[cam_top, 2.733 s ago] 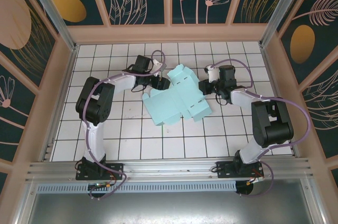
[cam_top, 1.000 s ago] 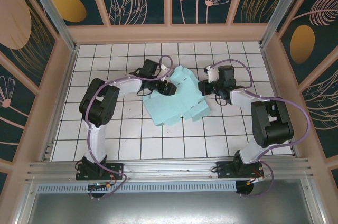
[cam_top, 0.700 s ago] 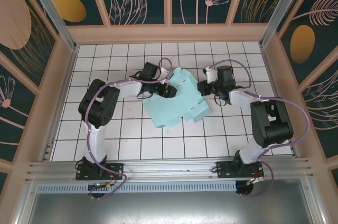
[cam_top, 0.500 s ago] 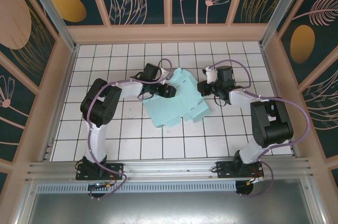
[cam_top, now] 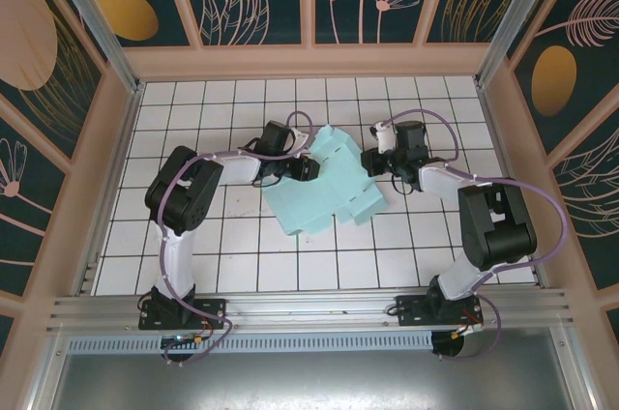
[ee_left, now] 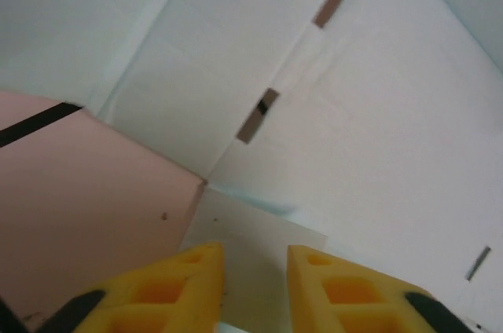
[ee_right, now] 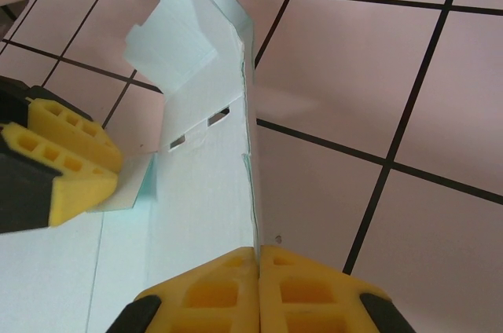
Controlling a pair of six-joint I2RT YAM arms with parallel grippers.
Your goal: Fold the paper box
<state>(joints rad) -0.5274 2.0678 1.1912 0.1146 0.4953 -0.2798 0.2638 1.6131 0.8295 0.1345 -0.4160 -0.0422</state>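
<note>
When you check the top external view, you find the paper box (cam_top: 329,183) lying near the middle of the tiled floor (cam_top: 222,236), a pale teal sheet creased into panels and only partly folded. Your left gripper (cam_top: 308,168) sits over the card at the box's 10 o'clock side. Your right gripper (cam_top: 369,159) meets the box at its 2 o'clock edge. Jaw state is too small to read from this height. Turning to the left wrist view, you see the left gripper (ee_left: 255,253) at 6 o'clock, its yellow fingers (ee_left: 181,286) standing a narrow gap apart, with a small flap of the paper box (ee_left: 377,152) lying in that gap. Whether the pads grip that flap, you cannot tell. Two slots (ee_left: 258,115) run up the card toward 1 o'clock, and bare floor shows at 8 o'clock. Passing to the right wrist view, you find the right gripper (ee_right: 258,250) at 6 o'clock with its pads pressed together, pinching the near edge of an upright panel of the paper box (ee_right: 204,192). That panel rises toward 12 o'clock and carries two slots (ee_right: 216,119). The left gripper (ee_right: 116,174) enters at 9 o'clock, its tips at a small flap just beside that panel.
</note>
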